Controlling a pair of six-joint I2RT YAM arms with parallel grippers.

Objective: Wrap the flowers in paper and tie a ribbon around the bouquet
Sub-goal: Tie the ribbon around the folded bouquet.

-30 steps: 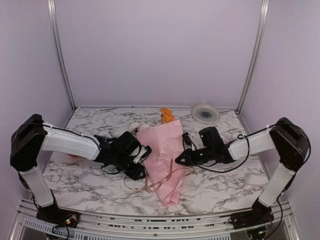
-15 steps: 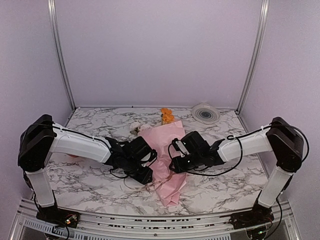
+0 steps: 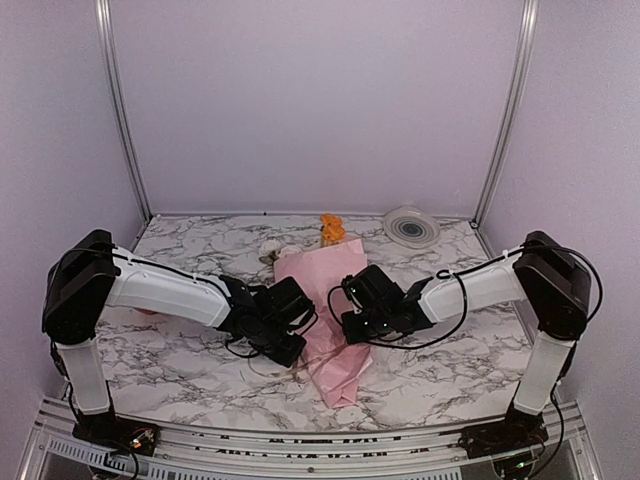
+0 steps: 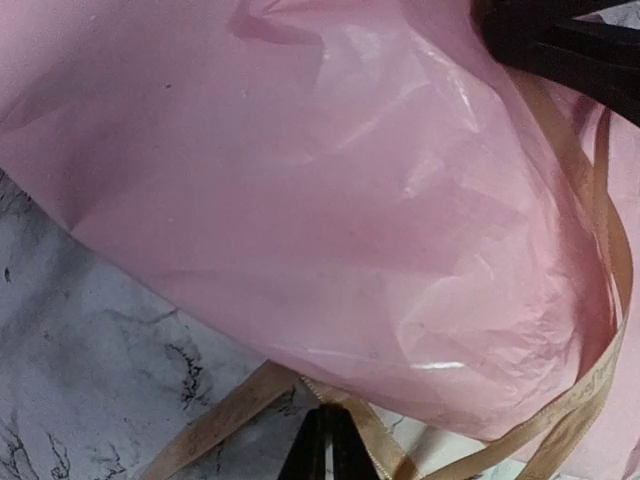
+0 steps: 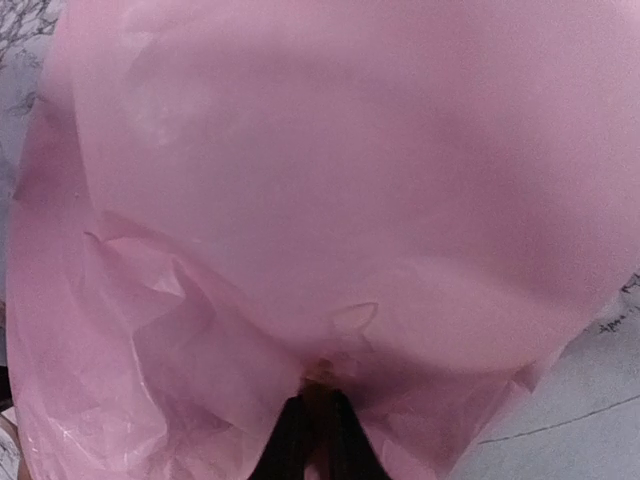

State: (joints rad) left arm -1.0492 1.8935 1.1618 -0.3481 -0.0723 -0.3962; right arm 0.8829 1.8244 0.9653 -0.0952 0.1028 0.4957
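The bouquet (image 3: 330, 300) lies on the marble table as a pink paper cone, narrow end toward me. Its flowers, an orange bloom (image 3: 331, 228) and pale roses (image 3: 277, 250), stick out at the far end. My left gripper (image 3: 298, 352) is at the cone's left edge. In the left wrist view its fingertips (image 4: 330, 440) are shut on the tan ribbon (image 4: 590, 385), which bends over their tips and loops around the paper (image 4: 330, 190). My right gripper (image 3: 347, 325) presses into the cone's right side. Its tips (image 5: 318, 410) are pinched on a tan bit of ribbon (image 5: 322, 372) amid paper folds (image 5: 330, 180).
A round white-grey disc (image 3: 411, 226) lies at the back right corner. A small orange object (image 3: 148, 310) peeks out under the left arm. Metal posts (image 3: 118, 110) and lilac walls bound the table on three sides.
Both grippers have moved slightly inward at the bouquet's middle. Each has closed further, the left on the ribbon at the cone's left edge, the right against the paper.
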